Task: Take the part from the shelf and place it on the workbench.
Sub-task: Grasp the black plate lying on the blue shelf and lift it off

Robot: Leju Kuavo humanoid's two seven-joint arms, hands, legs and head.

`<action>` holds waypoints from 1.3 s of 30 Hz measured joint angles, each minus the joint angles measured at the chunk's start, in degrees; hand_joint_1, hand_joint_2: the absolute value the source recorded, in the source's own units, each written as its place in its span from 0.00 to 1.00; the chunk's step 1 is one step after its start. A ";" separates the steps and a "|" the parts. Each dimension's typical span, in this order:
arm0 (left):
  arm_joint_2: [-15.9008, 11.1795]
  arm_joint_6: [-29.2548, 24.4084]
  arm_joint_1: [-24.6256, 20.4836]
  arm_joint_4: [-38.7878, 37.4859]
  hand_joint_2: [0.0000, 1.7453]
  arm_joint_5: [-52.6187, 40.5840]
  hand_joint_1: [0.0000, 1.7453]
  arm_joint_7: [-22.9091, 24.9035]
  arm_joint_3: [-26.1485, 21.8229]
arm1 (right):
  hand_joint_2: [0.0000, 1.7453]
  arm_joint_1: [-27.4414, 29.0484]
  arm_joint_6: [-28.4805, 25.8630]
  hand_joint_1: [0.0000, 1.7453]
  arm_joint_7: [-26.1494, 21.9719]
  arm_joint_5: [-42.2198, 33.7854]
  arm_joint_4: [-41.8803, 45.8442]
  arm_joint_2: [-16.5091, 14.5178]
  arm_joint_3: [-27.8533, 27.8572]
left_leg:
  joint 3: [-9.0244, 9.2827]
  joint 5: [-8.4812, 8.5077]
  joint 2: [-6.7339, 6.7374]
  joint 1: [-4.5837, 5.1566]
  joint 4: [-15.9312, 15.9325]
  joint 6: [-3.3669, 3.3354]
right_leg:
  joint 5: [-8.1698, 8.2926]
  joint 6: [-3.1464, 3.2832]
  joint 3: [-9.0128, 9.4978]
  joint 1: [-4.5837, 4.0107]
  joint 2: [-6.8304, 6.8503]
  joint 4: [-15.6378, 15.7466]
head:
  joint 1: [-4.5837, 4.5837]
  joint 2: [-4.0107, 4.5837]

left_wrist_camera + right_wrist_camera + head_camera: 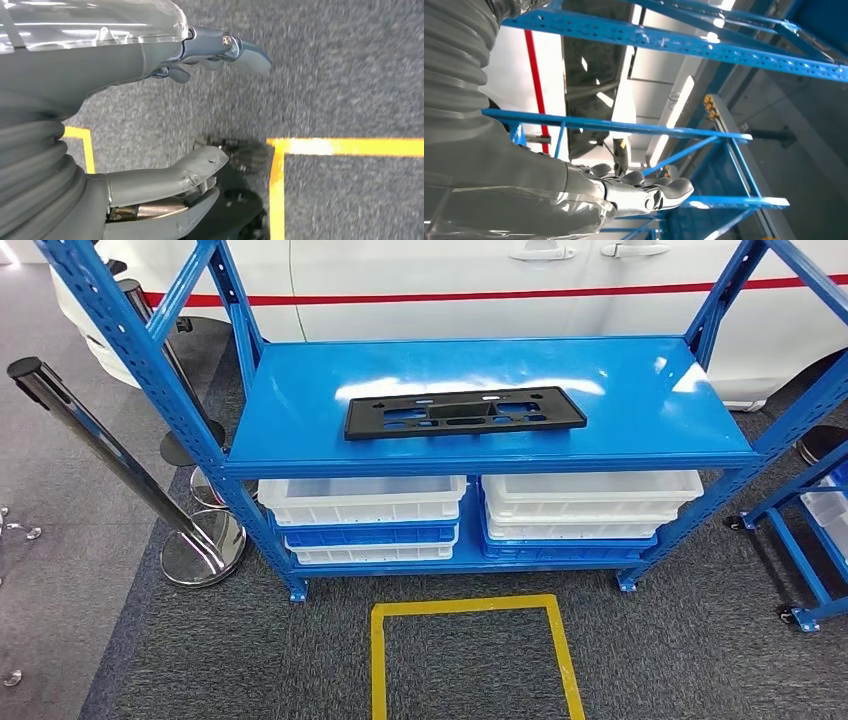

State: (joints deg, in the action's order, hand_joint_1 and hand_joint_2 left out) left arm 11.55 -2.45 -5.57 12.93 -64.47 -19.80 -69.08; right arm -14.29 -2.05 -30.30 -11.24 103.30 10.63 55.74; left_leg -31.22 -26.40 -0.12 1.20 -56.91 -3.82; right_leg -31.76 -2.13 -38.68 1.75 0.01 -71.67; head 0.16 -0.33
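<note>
The part, a flat black plastic plate (463, 412) with several cut-outs, lies lengthwise on the top board of the blue shelf (640, 390), slightly left of centre. In the left wrist view my left hand (90, 80) hangs over grey carpet with thumb (195, 167) and fingers (235, 47) spread apart and nothing between them. My right hand (624, 192) is stretched out with straight fingers and holds nothing; blue shelf beams (634, 127) lie beyond it. Neither hand touches the part.
White and blue bins (365, 502) (590, 502) are stacked on the lower shelf. Chrome stanchions (190, 530) stand to the left, a blue wheeled rack (810, 540) to the right, a white car (450, 280) behind. A yellow tape square (470, 640) marks the carpet before the shelf.
</note>
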 joint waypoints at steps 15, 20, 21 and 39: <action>-0.01 0.65 -0.40 -0.28 1.00 -1.83 0.00 -0.46 1.13 | 1.00 -9.22 -4.89 0.00 7.67 18.45 6.78 3.95 -24.82 | -8.43 -6.70 0.03 -0.78 -16.88 2.76 | 4.54 2.37 4.42 -0.55 -0.14 11.16 | -0.03 0.00; -0.08 0.63 -0.74 -0.28 1.00 -2.34 0.00 -0.40 1.55 | 1.00 -11.42 -6.51 0.00 9.93 23.17 7.53 4.45 -35.73 | -2.19 -0.40 0.04 -0.09 -2.48 1.76 | 4.71 1.89 4.47 -0.60 -0.17 11.36 | -0.02 0.00; -0.08 0.61 -0.76 -0.28 1.00 -2.45 0.00 -0.34 1.63 | 1.00 -11.71 -6.72 0.00 10.31 23.98 7.52 4.50 -37.53 | -2.16 -0.23 0.02 0.03 -2.23 1.61 | 4.85 1.60 4.45 -0.56 -0.17 11.52 | -0.02 0.00; -0.06 0.78 -1.11 -0.30 1.00 -3.05 0.00 -0.62 2.38 | 1.00 -16.37 -4.56 0.00 16.17 36.30 5.25 7.00 -56.16 | -2.38 -0.34 0.04 -0.26 -2.31 1.92 | 5.31 2.00 3.97 -0.79 -0.17 11.74 | -0.01 0.00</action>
State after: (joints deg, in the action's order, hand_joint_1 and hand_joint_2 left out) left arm 11.49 -1.67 -6.67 12.64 -67.52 -20.42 -66.70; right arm -30.66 -6.61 -14.13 25.06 108.55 17.63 -0.41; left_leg -33.60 -26.75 -0.08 0.94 -59.22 -1.90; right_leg -26.45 -0.13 -34.71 0.96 -0.16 -59.93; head 0.15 -0.33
